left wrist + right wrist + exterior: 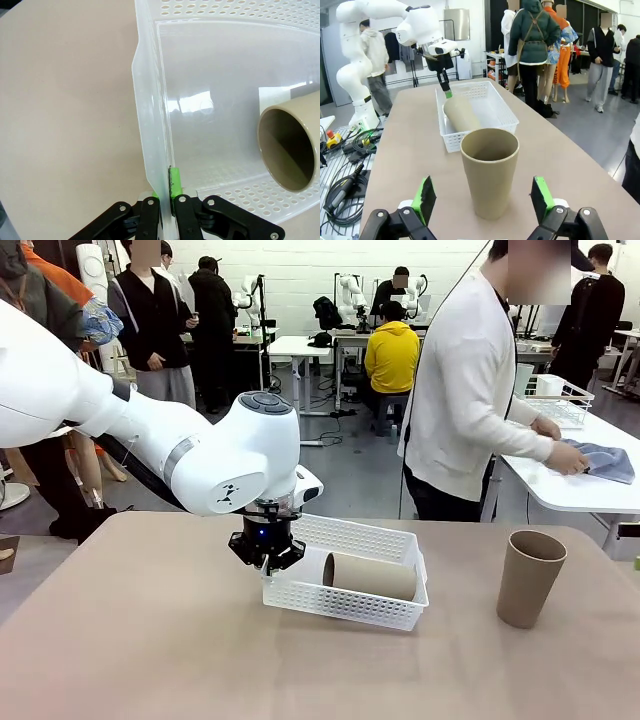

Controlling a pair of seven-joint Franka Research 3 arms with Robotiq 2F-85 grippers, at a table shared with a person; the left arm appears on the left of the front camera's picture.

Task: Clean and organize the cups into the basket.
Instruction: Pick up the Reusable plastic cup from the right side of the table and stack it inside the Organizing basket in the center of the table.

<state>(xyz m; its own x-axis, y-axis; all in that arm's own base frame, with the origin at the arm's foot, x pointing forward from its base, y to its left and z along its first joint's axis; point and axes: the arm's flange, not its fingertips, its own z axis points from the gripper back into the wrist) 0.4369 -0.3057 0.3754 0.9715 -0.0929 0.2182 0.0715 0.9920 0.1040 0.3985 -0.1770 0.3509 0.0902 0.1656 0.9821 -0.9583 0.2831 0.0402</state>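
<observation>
Left claw [268,550], reaching down from the white arm, is clenched on the short end wall of the basket [360,530], with one finger outside the wall and one inside. In the left wrist view the claw [167,200] pinches the translucent wall of the basket [150,125], a green pad [175,182] pressed to its inner face. The basket rests on the tan counter [150,640]. Inside it one brown lying cup [370,575] rests on its side, its open mouth [292,150] turned toward the gripped end. A second brown upright cup [530,578] stands on the counter, well apart from the basket toward the robot's right. Right claw [483,195] is released, its fingers spread wide and holding nothing; the upright cup [489,172] stands just ahead, between the pads and touching neither.
</observation>
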